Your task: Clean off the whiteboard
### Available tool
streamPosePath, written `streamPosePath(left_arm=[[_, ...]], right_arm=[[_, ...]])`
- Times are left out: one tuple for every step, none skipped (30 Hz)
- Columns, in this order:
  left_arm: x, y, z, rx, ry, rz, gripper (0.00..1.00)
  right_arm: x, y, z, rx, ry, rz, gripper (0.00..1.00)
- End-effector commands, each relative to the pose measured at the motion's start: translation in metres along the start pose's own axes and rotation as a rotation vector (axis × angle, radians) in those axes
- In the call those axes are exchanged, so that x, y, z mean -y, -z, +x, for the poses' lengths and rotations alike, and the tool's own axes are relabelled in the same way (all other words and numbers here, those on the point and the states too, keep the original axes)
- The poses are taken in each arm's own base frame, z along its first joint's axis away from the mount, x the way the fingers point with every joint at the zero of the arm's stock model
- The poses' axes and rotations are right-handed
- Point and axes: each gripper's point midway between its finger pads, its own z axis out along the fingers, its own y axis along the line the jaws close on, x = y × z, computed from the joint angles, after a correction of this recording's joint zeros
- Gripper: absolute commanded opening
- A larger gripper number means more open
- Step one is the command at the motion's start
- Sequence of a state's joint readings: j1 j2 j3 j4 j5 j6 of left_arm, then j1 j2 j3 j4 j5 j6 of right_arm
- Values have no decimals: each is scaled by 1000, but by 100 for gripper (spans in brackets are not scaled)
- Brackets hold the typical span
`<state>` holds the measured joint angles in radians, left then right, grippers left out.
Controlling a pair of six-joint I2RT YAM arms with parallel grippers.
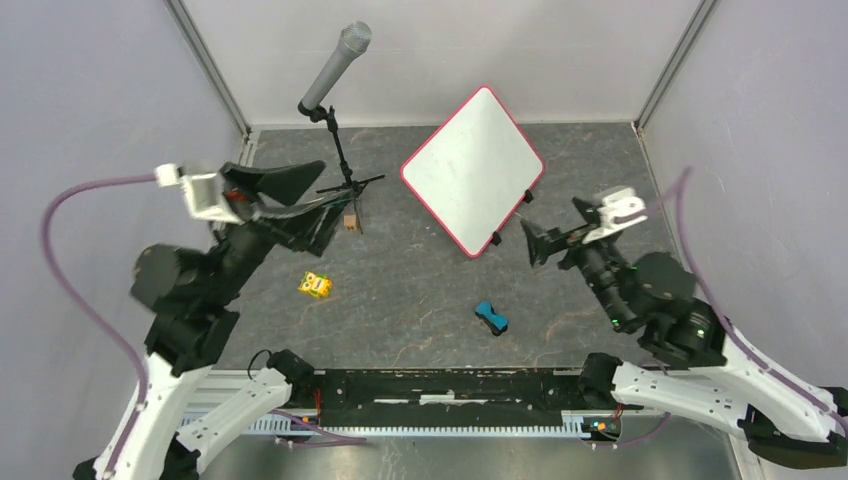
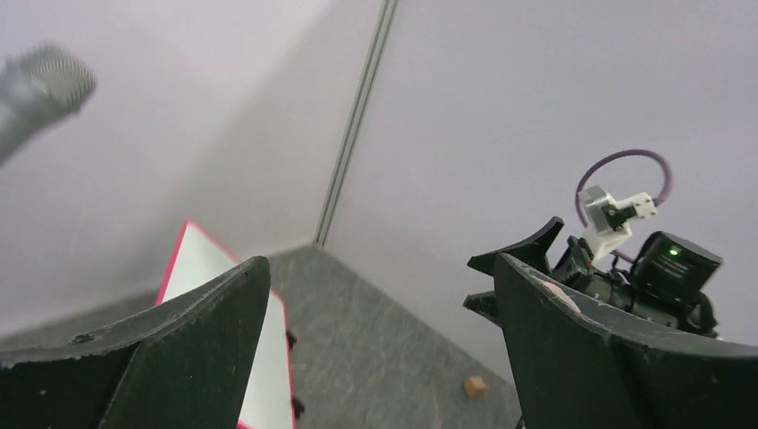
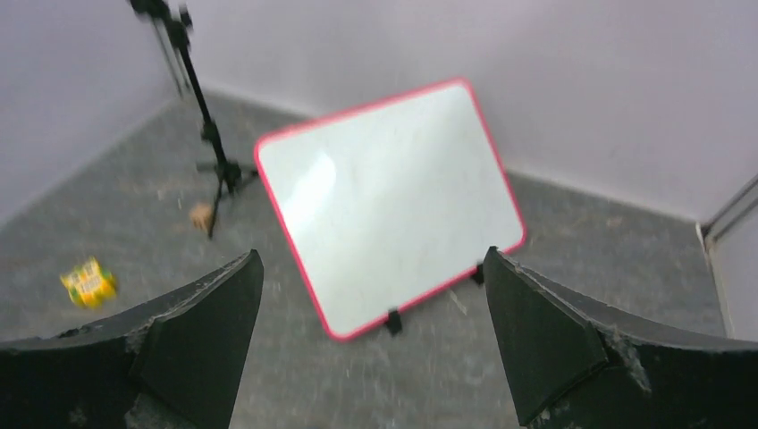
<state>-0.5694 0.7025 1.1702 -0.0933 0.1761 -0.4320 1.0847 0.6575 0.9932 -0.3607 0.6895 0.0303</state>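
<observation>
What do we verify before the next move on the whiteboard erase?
1. whiteboard standing on its feet: ok.
2. Marks on its face: cannot tell; none show, but the right wrist view is blurred.
3. left gripper open and empty: ok.
4. right gripper open, empty, facing the board: ok.
5. Wiper in hand: not ok; neither gripper holds anything.
6. Left gripper clear of the microphone stand: cannot tell; they overlap in the top view.

Robot lab test cell. Plain lilac panel walls (image 1: 80, 100) on metal corner posts (image 1: 208, 65), upper frame; microphone (image 1: 335, 68) on stand, upper centre; arm mounting rail (image 1: 440, 385) along bottom edge.
</observation>
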Motion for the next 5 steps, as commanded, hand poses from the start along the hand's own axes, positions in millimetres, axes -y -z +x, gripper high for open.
streamPosePath(left_arm=[[23, 17, -39, 108, -98, 75, 100], [26, 20, -42, 114, -103, 80, 100], [27, 21, -44, 117, -103, 83, 100], [29, 23, -46, 122, -105, 86, 100], [30, 23, -47, 124, -106, 88, 100]], right_arm=[[28, 19, -69, 216, -44, 48, 98], [29, 21, -76, 242, -47, 45, 98], [29, 22, -79, 248, -41, 44, 98], [28, 22, -82, 256, -28, 35, 98], [27, 21, -84, 262, -23, 31, 98]])
